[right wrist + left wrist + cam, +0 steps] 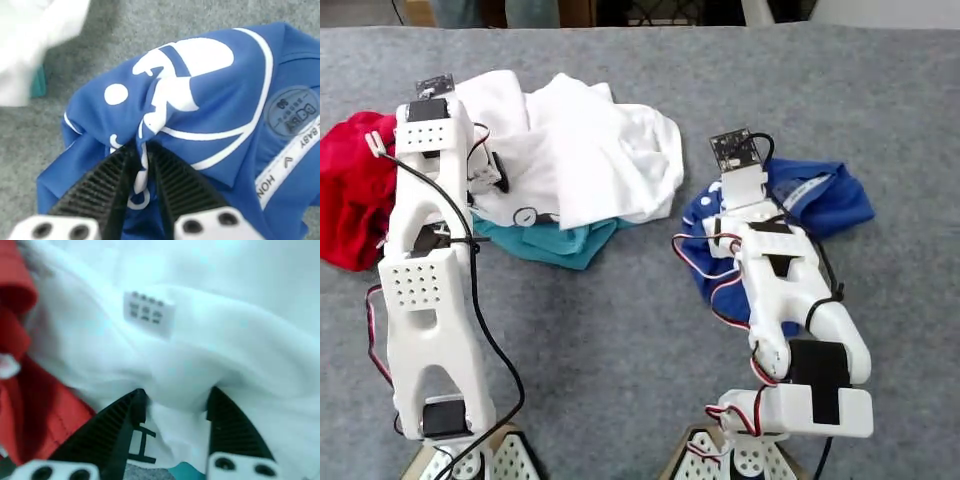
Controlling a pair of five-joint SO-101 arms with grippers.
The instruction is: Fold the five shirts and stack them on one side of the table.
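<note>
A crumpled pile lies at the back left: a red shirt [355, 190], white shirts [590, 150] and a teal shirt [555, 242] under them. My left gripper [175, 402] is open and pressed into white fabric [210, 355] that bulges between its fingers, with the red shirt [20, 385] beside it and a sliver of teal [185, 472] below. A blue shirt [820, 195] with white print lies bunched at the right. My right gripper [142, 155] is shut on a raised fold of the blue shirt [215, 100].
The grey carpeted table [620, 340] is bare across the middle and front between the two arms. The left arm [425, 290] stands beside the red shirt, with its cables hanging alongside. The right arm [790, 300] lies over part of the blue shirt.
</note>
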